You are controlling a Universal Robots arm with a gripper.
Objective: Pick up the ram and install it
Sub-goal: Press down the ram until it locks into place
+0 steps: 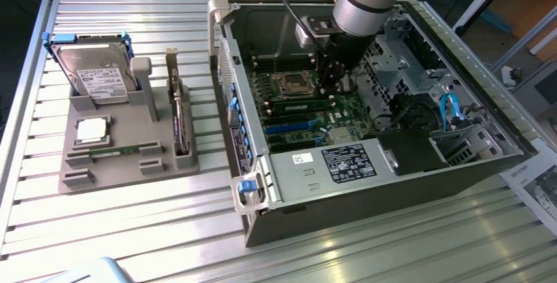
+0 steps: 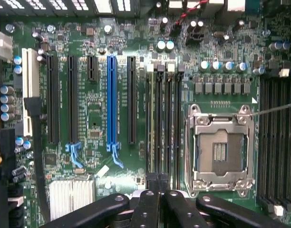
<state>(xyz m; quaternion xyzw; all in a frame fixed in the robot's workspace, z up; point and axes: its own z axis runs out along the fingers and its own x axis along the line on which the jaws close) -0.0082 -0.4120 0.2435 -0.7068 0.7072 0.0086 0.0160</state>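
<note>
Inside the computer case point(image 1: 366, 185), closed gripper point(image 1: 329, 90) vertical, apparently over the ram point(image 1: 301, 105).

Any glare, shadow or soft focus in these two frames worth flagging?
Exterior view: bright glare streaks on the ribbed metal table; the computer case interior is dim. Wrist view: motherboard evenly lit and legible, the tool a dark, slightly soft shape in the foreground.
</note>
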